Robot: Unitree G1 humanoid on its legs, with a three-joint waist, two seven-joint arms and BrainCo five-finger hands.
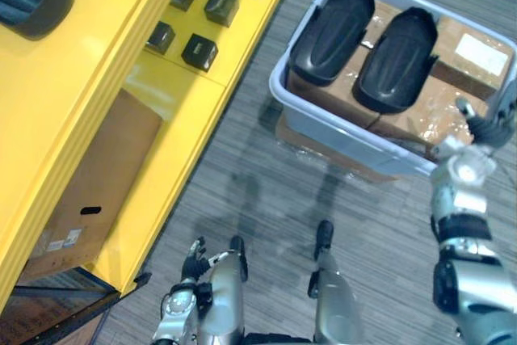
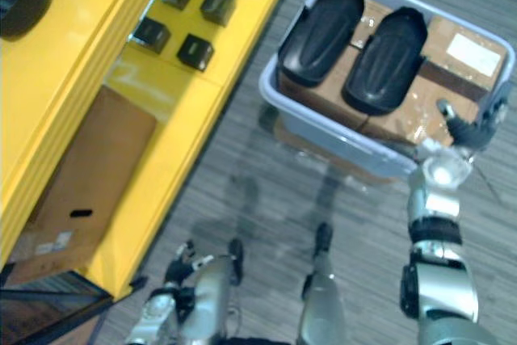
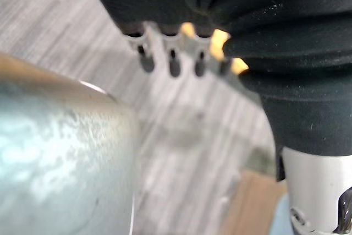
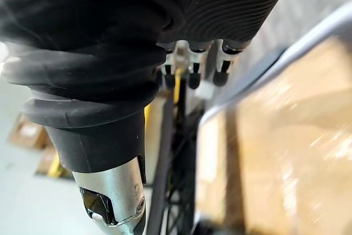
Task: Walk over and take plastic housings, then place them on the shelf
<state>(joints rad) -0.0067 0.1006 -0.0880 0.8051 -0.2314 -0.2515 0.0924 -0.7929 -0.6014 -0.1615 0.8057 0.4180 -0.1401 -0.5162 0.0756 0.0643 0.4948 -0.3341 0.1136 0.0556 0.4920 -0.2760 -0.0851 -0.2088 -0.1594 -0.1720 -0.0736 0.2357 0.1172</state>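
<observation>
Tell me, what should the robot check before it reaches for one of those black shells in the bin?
1. Housings ready: left housing and right housing lie side by side on cardboard in the bin: ok.
2. Right robot hand free: open, holding nothing, over the bin's near right corner: ok.
3. Right robot hand at a housing: apart from the right housing: not ok.
4. Left robot hand free: open, low, away from the bin: ok.
5. Room on the shelf: bare yellow patch beside small black boxes: ok.
6. Housing's weight: cannot tell.
</observation>
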